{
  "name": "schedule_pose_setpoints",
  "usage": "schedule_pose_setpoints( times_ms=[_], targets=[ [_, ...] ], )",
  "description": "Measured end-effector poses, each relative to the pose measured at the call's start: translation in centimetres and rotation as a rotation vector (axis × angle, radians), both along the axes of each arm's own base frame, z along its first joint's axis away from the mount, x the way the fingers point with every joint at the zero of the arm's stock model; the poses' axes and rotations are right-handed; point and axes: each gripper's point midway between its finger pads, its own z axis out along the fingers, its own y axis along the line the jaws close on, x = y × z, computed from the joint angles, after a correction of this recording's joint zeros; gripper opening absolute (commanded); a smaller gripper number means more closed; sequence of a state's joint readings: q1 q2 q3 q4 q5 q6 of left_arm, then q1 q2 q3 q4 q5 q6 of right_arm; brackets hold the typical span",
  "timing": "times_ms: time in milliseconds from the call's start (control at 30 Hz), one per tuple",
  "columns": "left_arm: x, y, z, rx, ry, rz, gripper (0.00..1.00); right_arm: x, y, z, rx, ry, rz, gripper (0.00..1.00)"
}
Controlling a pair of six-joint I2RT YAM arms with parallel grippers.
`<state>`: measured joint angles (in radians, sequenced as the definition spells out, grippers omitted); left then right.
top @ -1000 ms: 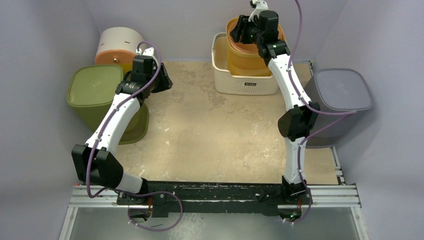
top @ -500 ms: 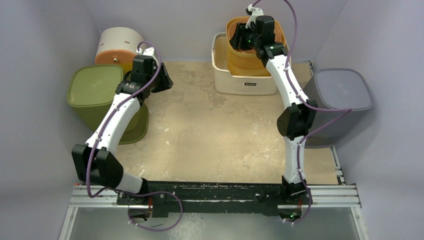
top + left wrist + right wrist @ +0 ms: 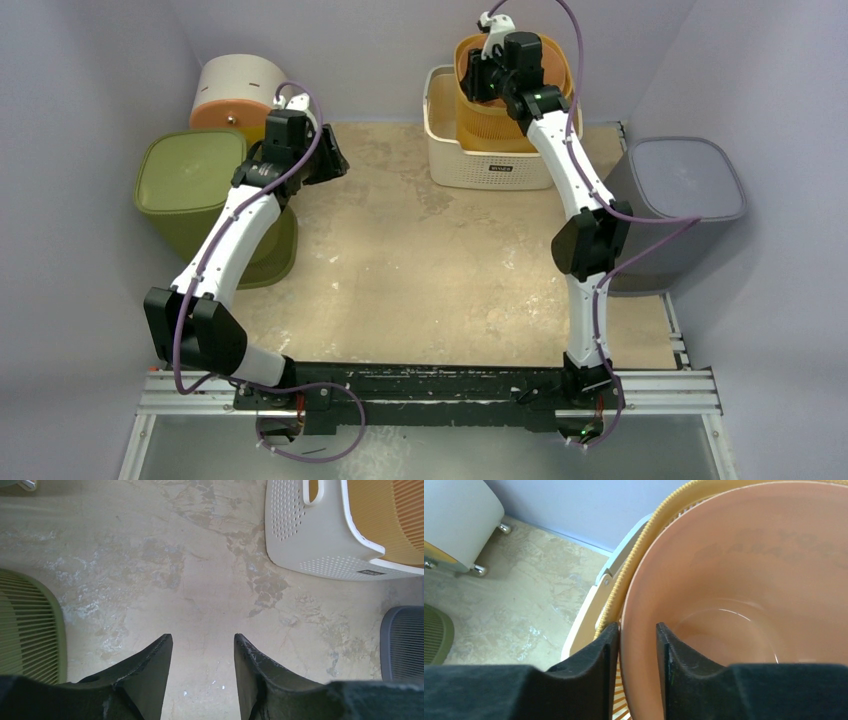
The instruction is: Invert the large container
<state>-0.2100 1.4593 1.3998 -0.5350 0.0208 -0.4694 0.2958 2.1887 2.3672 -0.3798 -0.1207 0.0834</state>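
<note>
Smooth peach plastic, faintly glossy inside, on the tub [image 3: 749, 580] at the right claw [image 3: 634, 627]; ribbed yellow-orange plastic on the basket [image 3: 634, 557] just left of that claw. Ahead of the left claw [image 3: 202, 637], a matt, blotchy, worn worktop [image 3: 150, 595]; ahead and to its right, a perforated white plastic crate [image 3: 310, 540]. Matt black, scuffed fingers [image 3: 250, 680].

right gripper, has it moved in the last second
Yes. Against the white basket in the top view, the right gripper has shifted slightly down the picture, toward that basket's front.
</note>
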Motion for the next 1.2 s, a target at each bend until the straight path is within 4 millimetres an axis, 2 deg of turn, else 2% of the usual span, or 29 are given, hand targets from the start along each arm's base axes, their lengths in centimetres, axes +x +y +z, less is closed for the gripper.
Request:
schedule_pose_setpoints(
  times_ms=[100,167,200,400,700,867,933,1000,1200],
  targets=[
    [0.1,-0.1,0.3,-0.003,-0.005,-0.002,0.48,-0.1,0.2,0.0,-0.013,-0.008,0.014,0.23],
    [0.1,-0.1,0.5,-0.005,-0.009,-0.003,0.49,-0.1,0.3,0.1,-0.020,-0.013,0.019,0.05],
    [0.1,-0.1,0.7,-0.006,-0.011,-0.004,0.49,-0.1,0.3,0.1,-0.022,-0.014,0.022,0.00],
    [0.1,-0.2,0.9,-0.010,-0.015,-0.005,0.56,0.0,0.1,0.2,-0.027,-0.017,0.019,0.00],
    [0.1,-0.3,1.1,-0.018,-0.017,-0.004,0.60,-0.3,-0.3,0.9,-0.023,-0.001,0.002,0.00],
    [-0.3,-0.2,2.0,-0.024,-0.038,-0.005,0.60,-0.8,-1.3,2.0,-0.019,-0.011,-0.029,0.00],
    [-0.5,-0.2,2.4,-0.026,-0.049,-0.005,0.60,-1.3,-1.8,3.1,-0.012,-0.028,-0.040,0.00],
    [-0.7,-0.1,2.9,-0.028,-0.061,-0.005,0.60,-2.1,-2.3,5.1,0.007,-0.067,-0.048,0.00],
    [-1.0,-0.1,3.8,-0.034,-0.084,-0.006,0.60,-5.3,-3.8,14.4,0.086,-0.254,-0.078,0.00]
  ],
)
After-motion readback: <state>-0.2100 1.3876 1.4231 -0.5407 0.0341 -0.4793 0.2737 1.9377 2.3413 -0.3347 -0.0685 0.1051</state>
